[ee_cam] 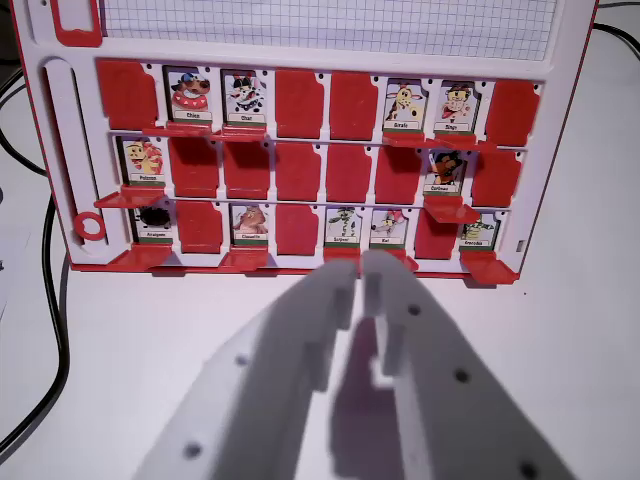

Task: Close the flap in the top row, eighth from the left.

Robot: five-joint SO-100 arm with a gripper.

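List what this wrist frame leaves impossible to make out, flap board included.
- Board: its top is cut off by the frame's upper edge.
- Card name labels: too small and blurred to read.
- Bottom row's middle cards: lower edge hidden behind the gripper.
- Cables: run off the wrist view's left.

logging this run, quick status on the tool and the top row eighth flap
Tool shut, empty, low before the board. Top row eighth flap shows plain red, already down. Nothing in the way.

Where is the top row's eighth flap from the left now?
In the wrist view, the eighth flap sits at the top row's right end, beside the Singe card, above the middle row's last flap.
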